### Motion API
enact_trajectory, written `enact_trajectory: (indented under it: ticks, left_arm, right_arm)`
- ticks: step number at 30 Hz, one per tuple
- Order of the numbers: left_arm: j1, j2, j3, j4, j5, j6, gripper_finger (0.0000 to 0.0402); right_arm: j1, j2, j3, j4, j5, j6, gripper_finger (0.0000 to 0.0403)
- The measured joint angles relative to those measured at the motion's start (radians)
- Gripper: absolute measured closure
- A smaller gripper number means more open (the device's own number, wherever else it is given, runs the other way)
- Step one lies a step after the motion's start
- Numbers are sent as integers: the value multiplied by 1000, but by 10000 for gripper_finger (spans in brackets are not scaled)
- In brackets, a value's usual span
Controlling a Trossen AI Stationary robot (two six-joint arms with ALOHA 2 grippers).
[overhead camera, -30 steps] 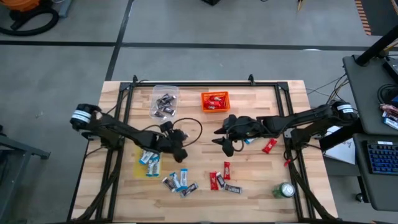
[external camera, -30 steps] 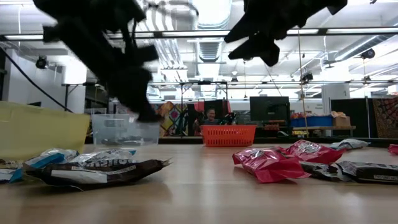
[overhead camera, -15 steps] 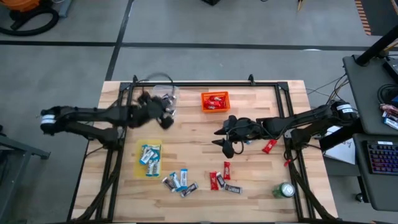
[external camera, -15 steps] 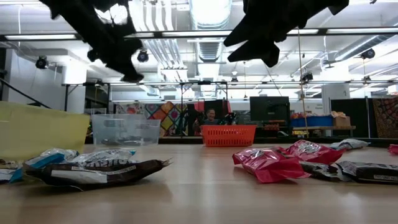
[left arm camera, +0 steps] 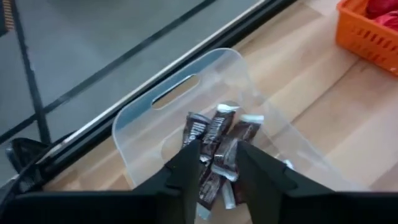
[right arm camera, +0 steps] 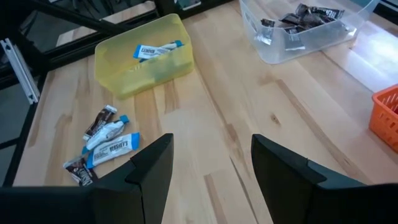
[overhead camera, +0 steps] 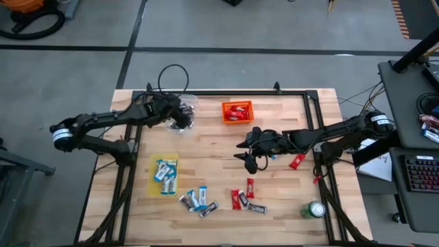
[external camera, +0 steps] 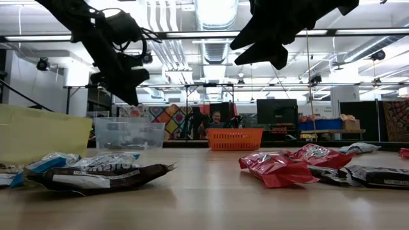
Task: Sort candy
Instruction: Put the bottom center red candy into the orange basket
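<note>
The left gripper (left arm camera: 216, 163) hovered over the clear plastic bin (left arm camera: 186, 93), jaws parted around a dark brown-wrapped candy bar (left arm camera: 225, 160); the right gripper's (right arm camera: 208, 163) jaws were spread.

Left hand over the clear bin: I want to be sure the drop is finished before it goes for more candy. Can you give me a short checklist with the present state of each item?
1. Left hand is above the clear bin: ok.
2. Its fingers stand apart: ok.
3. The dark brown bar has left the fingers: cannot tell; a dark brown bar shows between them, and whether it is held or lies in the bin is unclear.
4. Bin holds only dark brown candy: ok.
5. Loose candy remains on the table to pick: ok.
6. Right hand is open and away from the bin, mid-table: ok.
</note>
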Motion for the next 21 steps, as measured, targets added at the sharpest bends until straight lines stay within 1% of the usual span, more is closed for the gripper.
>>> enact_trajectory:
  ticks: [4, 9, 17, 21]
  left_arm:
    - [-20, -10, 0, -1, -5, 0, 282]
    - [-86, -49, 0, 1, -5, 0, 268]
    - [-279, -95, 0, 10, -7, -7, 267]
    - [-380, -95, -1, 31, -7, -28, 267]
  right_arm:
    - [0, 0, 0, -2, 0, 0, 200]
    - [0, 0, 0, -13, 0, 18, 200]
    - [-1, 0, 0, -97, 3, 130, 200]
    - [-4, 0, 0, -189, 46, 242, 200]
